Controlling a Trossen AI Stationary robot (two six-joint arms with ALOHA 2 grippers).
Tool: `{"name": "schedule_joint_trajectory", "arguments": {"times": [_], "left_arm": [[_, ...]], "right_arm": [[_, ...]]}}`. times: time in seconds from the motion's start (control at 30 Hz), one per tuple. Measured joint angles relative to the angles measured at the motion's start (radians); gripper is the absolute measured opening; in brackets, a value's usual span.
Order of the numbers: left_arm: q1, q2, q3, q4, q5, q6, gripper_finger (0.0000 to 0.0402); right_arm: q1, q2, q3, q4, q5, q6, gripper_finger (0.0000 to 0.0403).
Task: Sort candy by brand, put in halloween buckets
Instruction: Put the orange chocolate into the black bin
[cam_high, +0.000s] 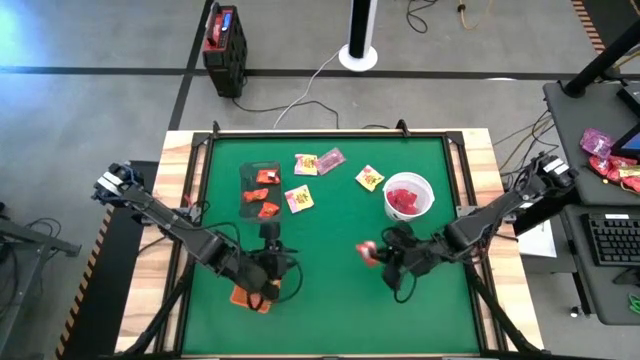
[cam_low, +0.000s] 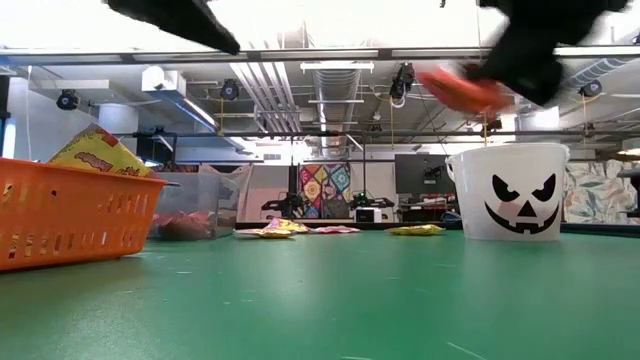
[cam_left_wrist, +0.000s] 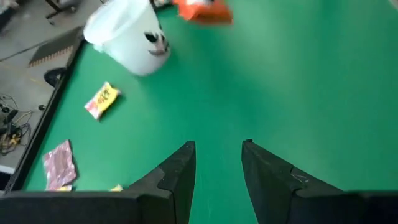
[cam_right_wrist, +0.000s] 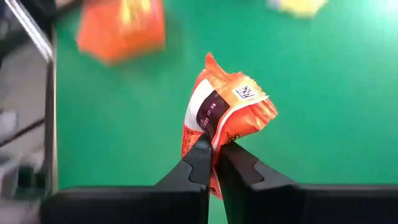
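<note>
The right end effector (cam_right_wrist: 214, 155) is pinched shut on an orange candy packet (cam_right_wrist: 227, 112). The packet is crumpled and sticks up from between the two dark fingers (cam_right_wrist: 199, 162). In the high view this end effector (cam_high: 385, 258) is over the green desk (cam_high: 330, 310), about midway between front and back and a bit right of the middle, with the candy (cam_high: 366, 252) at its tip. In the low view the candy (cam_low: 460, 92) hangs in the air, up off the desk, higher than the white bucket (cam_low: 510, 190).

The left end effector (cam_left_wrist: 217, 162) holds nothing. Its two fingers (cam_left_wrist: 180, 174) stand partly apart, with bare green desk showing between them. In the high view it (cam_high: 268, 262) is about midway between the front and back of the desk, left of the middle, just beside the orange tray (cam_high: 250, 298).

The white bucket (cam_high: 408, 196) sits on the right side of the desk. It has a black pumpkin face on it and red candy inside. It is near the right end effector but not touching it.

The orange tray (cam_low: 65, 215) sits at the front left, with a yellow packet (cam_low: 100, 152) sticking out of it. The dark tub (cam_high: 262, 190) is farther back on the left and has orange candy in it.

Loose candy lies on the desk between the tub and the white bucket: a yellow piece (cam_high: 299, 199), another yellow piece (cam_high: 369, 178), and a pink and a yellow one (cam_high: 318, 162) near the back.

A red-and-black box (cam_high: 223, 38) stands on the floor behind the desk.
</note>
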Motion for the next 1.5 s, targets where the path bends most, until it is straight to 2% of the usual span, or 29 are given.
{"name": "schedule_joint_trajectory", "arguments": {"times": [0.17, 0.27, 0.4, 0.57, 0.7, 0.8, 0.87, 1.03, 1.17, 1.3, 1.43, 1.5], "left_arm": [[0.058, -0.002, -0.066, 0.239, 0.000, 0.017, 0.0120], [0.088, -0.002, -0.107, 0.395, 0.000, 0.051, 0.0128], [0.117, -0.002, -0.157, 0.611, 0.000, 0.113, 0.0140], [0.144, -0.003, -0.202, 0.790, 0.000, 0.153, 0.0150], [0.162, -0.003, -0.204, 0.808, 0.000, 0.155, 0.0151], [0.162, -0.003, -0.205, 0.807, 0.001, 0.168, 0.0141], [0.160, -0.003, -0.205, 0.807, 0.000, 0.178, 0.0119], [0.159, -0.003, -0.205, 0.797, -0.008, 0.199, 0.0019], [0.158, -0.003, -0.203, 0.797, -0.042, 0.206, 0.0022], [0.159, -0.031, -0.194, 0.703, -0.088, 0.209, 0.0009], [0.160, -0.104, -0.174, 0.562, -0.136, 0.202, 0.0008], [0.165, -0.153, -0.161, 0.395, -0.196, 0.168, 0.0011]], "right_arm": [[-0.042, 0.070, 0.013, 0.327, 0.184, -0.443, 0.0012], [-0.071, 0.130, 0.013, 0.547, 0.203, -0.651, 0.0012], [-0.103, 0.216, 0.014, 0.771, 0.207, -0.843, 0.0012], [-0.122, 0.313, 0.067, 0.844, 0.209, -0.996, 0.0012], [-0.127, 0.371, 0.133, 0.846, 0.209, -1.064, 0.0012], [-0.129, 0.398, 0.174, 0.829, 0.210, -1.092, 0.0012], [-0.133, 0.407, 0.200, 0.792, 0.209, -1.090, 0.0012], [-0.146, 0.415, 0.234, 0.710, 0.220, -0.989, 0.0013], [-0.160, 0.386, 0.240, 0.655, 0.179, -0.903, 0.0022], [-0.180, 0.326, 0.245, 0.532, 0.180, -0.816, 0.0060], [-0.225, 0.270, 0.303, 0.318, 0.186, -0.682, 0.0108], [-0.252, 0.262, 0.341, 0.209, 0.187, -0.630, 0.0129]]}}
